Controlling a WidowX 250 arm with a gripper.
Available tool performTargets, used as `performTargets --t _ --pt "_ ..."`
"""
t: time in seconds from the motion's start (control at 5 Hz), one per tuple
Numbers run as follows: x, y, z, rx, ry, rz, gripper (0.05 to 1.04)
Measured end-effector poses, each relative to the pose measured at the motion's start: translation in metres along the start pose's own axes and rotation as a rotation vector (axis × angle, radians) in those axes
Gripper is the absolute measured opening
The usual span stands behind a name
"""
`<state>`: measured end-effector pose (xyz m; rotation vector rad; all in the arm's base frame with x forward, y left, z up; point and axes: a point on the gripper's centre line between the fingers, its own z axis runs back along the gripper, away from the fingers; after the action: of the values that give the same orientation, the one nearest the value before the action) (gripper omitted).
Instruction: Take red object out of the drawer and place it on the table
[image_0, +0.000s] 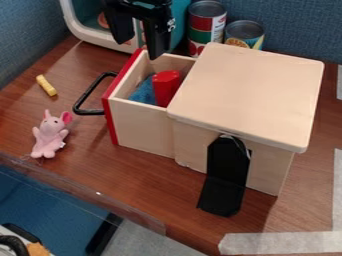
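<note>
tool (139, 49) hangs fingers down, spread apart, near open drawer (141, 123).

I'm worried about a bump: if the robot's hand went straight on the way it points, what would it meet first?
Probably the open drawer, near the top of its red front, since the hand points down around there. Its height and depth are unclear, though.

Soft, fairly even light falls from above. The wooden lid (250, 92), below and right of the gripper (139, 50) in the view, looks bright. Shade gathers inside the open drawer (140, 120) beneath the gripper; faint highlights touch the tin can (206, 22) to its right, and a small glint marks the clear edge strip (99, 194) well below.
</note>
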<state>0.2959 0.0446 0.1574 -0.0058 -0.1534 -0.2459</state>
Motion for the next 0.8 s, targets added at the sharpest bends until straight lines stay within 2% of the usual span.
performTargets --t 0.2,0.4,0.6,0.8 --pt "-0.001 0.0 -0.009 -0.014 0.027 -0.003 1.001" --pt "-0.003 0.002 -0.018 -0.012 0.061 -0.077 1.001" --pt "-0.001 0.007 -0.023 -0.029 0.1 -0.199 1.001" --pt "0.003 0.012 -0.03 -0.074 0.12 -0.348 1.001"
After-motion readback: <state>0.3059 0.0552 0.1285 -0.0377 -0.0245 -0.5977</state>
